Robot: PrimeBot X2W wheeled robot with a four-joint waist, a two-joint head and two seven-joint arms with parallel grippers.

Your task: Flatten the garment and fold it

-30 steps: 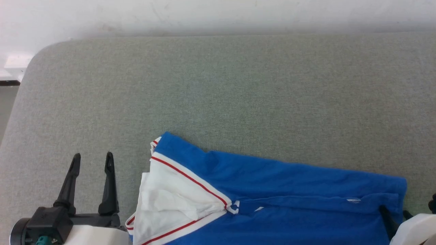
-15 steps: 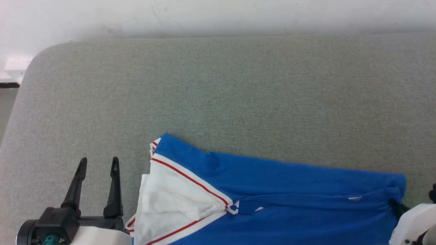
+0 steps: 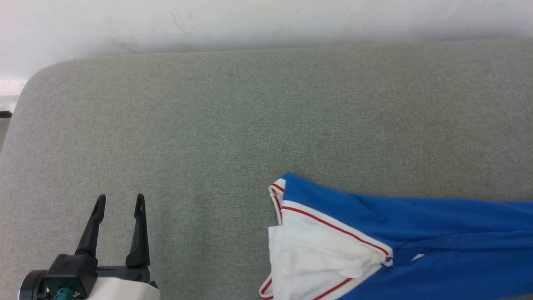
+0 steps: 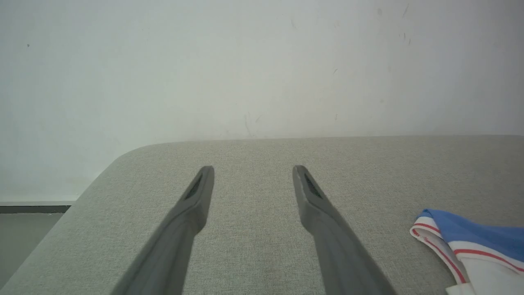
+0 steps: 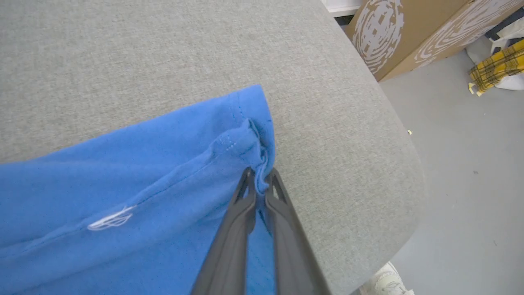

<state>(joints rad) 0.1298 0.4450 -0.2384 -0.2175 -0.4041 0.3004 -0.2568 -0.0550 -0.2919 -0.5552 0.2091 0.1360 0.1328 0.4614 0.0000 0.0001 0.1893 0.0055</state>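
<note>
My right hand [image 5: 260,175] is pinched shut on a small bunch of hem at the right end of the garment [image 5: 123,176]. The two fingers are pressed together with blue cloth squeezed between their tips. That grip sits close to the desk's [image 3: 208,125] rounded right edge, with bare floor [image 5: 470,172] just beyond it.

My left hand [image 3: 120,196] hovers over the near left of the desk. Its fingers are spread wide with nothing between them, and it is well apart from the shirt.

The garment lies along the near side of the desk. It is not flat: a long ridge runs lengthwise through the blue body, and the white sleeve [image 3: 316,254] at its left end is crumpled under its red-striped trim.

I see three risks. The pinch holds only a thin gather of hem, so a sharp tug could pull the cloth out of my fingers. Nothing pins the sleeve end, so pulling right would probably drag the whole shirt along rather than stretch the ridge out. With the edge this close, more travel could spill the hem over the side, and its weight might take the rest after it.

Farther off the desk is grey fabric up to the pale wall [image 4: 245,61].
</note>
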